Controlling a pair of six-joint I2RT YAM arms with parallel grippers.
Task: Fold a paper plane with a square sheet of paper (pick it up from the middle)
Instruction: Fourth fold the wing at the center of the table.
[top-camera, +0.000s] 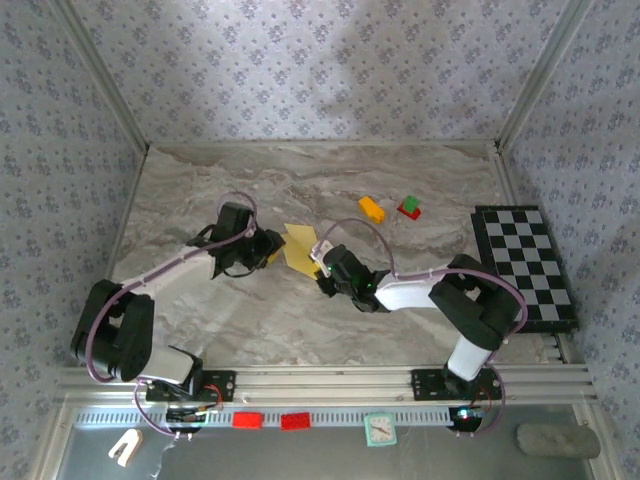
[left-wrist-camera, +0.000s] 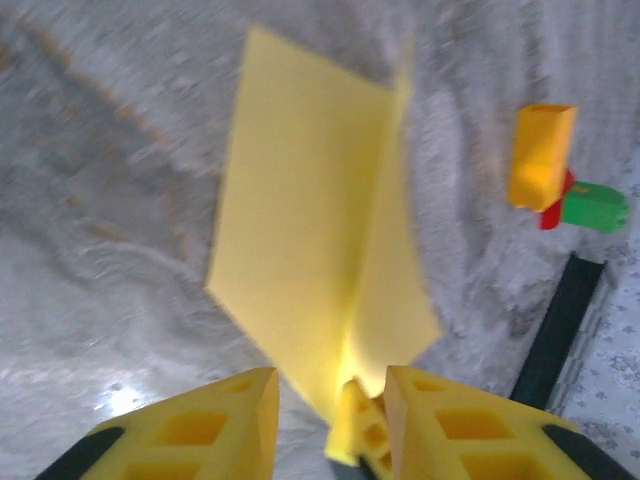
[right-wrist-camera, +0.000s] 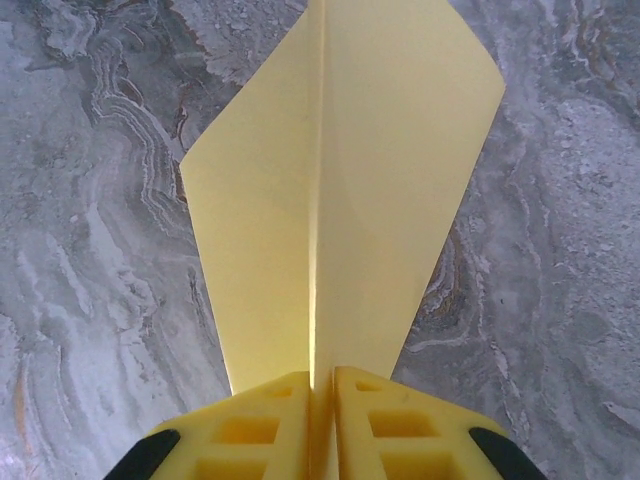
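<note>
Pinching the paper plane along its centre crease, my right claw has its yellow fingers pressed together on the narrow end, and the two wings flare up and apart from the crease. From overhead, the yellow plane sits near the middle of the marbled grey tabletop, between the right claw and the left claw. My left claw is spread, its fingers short of the plane. Farther back lie an orange block and a green block, with a checkered board along the right side.
</note>
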